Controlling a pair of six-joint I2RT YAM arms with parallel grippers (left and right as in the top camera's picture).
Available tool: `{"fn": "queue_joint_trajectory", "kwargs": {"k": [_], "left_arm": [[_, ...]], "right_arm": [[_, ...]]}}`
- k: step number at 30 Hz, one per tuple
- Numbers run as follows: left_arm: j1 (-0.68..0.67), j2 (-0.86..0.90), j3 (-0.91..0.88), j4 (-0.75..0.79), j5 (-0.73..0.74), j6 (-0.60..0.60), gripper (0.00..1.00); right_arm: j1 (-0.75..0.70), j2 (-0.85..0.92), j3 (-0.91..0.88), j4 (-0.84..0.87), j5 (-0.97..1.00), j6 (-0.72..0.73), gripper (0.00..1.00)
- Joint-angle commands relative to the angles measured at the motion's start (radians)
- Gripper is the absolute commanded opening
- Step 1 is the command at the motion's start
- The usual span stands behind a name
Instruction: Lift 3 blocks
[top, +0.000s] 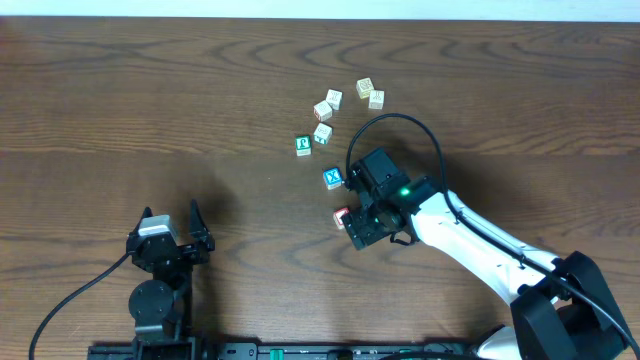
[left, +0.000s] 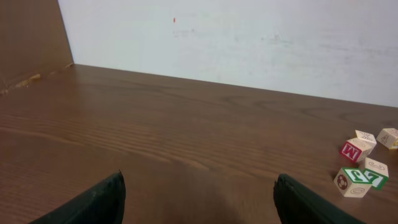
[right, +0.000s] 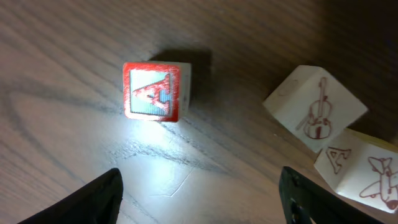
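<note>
With the red "A" block (right: 155, 90) lying free on the table (right: 56, 37) at 11 o'clock of the wide-spread, empty right gripper (right: 200, 179), and the left gripper (left: 199, 182) likewise spread and empty, a grasp is judged in hand: the jaws must be centred over it, lowered, closed.

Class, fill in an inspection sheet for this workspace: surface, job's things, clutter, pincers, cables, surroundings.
Surface: dark wood table, grain visible.
Job's things: red block lies on the table ahead of the right pincer, not held; cream blocks loosely clustered beyond.
Clutter: blue block and green block, apart from each other.
Pincers: left pincer open, empty; right pincer open, empty.
Cables: black cable loops over the right arm; second cable trails from the left arm.
Surroundings: pale wall behind the table.
</note>
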Motion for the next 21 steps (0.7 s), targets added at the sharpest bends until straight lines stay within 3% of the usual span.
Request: {"fn": "queue_joint_trajectory", "kwargs": {"k": [1,14,21], "left_arm": [[0.002,-0.005,-0.015,-0.043,-0.005,-0.002,0.77],[0.002,-0.005,-0.015,-0.043,-0.005,-0.002,0.77],[0.002,-0.005,-0.015,-0.043,-0.005,-0.002,0.77]], "right_arm": [[0.037,0.002,0.012,0.012,-0.018,-0.025,0.80],[0.052,0.021,0.012,0.142,-0.018,-0.071,0.84],[0.056,0.086,0.013,0.187,-0.018,-0.077,0.77]]}}
